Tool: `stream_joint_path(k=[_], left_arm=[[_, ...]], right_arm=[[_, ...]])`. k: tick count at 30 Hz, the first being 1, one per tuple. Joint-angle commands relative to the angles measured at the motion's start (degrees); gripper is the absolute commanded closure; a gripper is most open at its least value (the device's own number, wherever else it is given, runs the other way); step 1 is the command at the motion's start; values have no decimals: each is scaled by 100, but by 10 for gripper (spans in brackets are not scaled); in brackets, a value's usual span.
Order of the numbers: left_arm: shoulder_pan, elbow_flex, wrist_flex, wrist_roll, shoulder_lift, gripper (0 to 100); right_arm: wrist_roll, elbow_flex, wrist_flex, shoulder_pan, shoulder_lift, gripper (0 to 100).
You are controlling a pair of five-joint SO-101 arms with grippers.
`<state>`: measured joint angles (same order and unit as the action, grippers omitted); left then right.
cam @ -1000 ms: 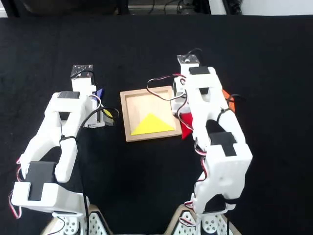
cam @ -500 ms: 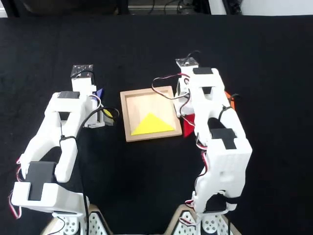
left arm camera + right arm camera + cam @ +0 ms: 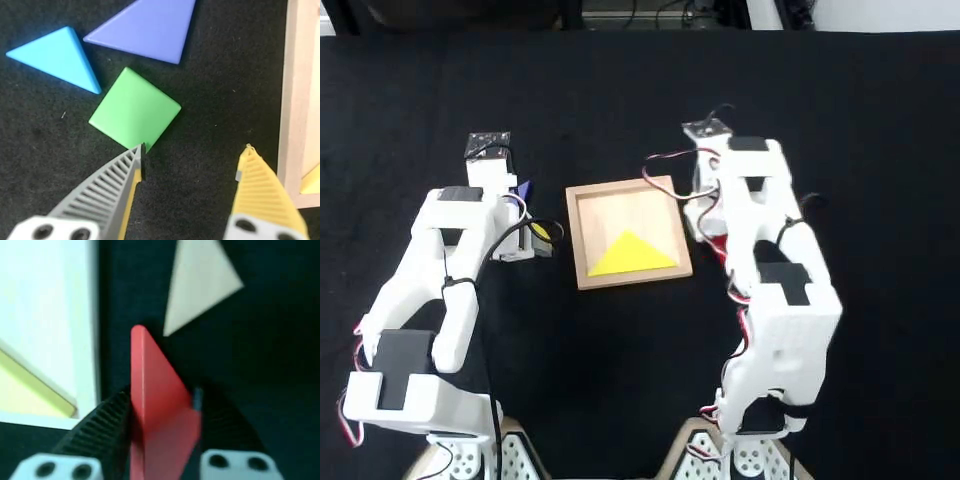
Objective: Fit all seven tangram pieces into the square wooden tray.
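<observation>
The square wooden tray (image 3: 582,235) lies mid-table with a yellow triangle (image 3: 630,255) flat inside it. My right gripper (image 3: 161,401) is closing on a red triangle (image 3: 157,390) just off the tray's right side (image 3: 92,315); a sliver of that red triangle (image 3: 719,243) peeks out under the arm. My left gripper (image 3: 192,150) stands open over the black cloth left of the tray rim (image 3: 295,100). One of its fingertips (image 3: 136,152) sits at a corner of the green square (image 3: 135,110). A blue triangle (image 3: 57,57) and a purple piece (image 3: 147,30) lie beyond it.
A pale triangle (image 3: 200,280) rests on the cloth past the red one, right of the tray. The purple piece (image 3: 525,188) pokes out beside the left arm. Cables hang off both arms. Black cloth stretches free in front of and behind the tray.
My right arm has shifted slightly right, away from the tray, and the red triangle is now mostly hidden under the arm. The left arm has not moved.
</observation>
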<state>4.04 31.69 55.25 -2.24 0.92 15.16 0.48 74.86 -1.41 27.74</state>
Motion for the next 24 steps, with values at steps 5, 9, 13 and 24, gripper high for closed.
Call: stream_joint_path(k=[5,9,13,24], left_arm=[[4,-145,35,-53,-26,694],[4,-145,35,-53,-26,694],[4,-145,35,-53,-26,694],[57,-224,448,-18,-97,694]], right_arm=[[123,-4,44,132,-22,907],[211,-22,70,141,-57,976],[281,-84,88,132,-66,989],[651,-2053,1248,-132,-822,988]])
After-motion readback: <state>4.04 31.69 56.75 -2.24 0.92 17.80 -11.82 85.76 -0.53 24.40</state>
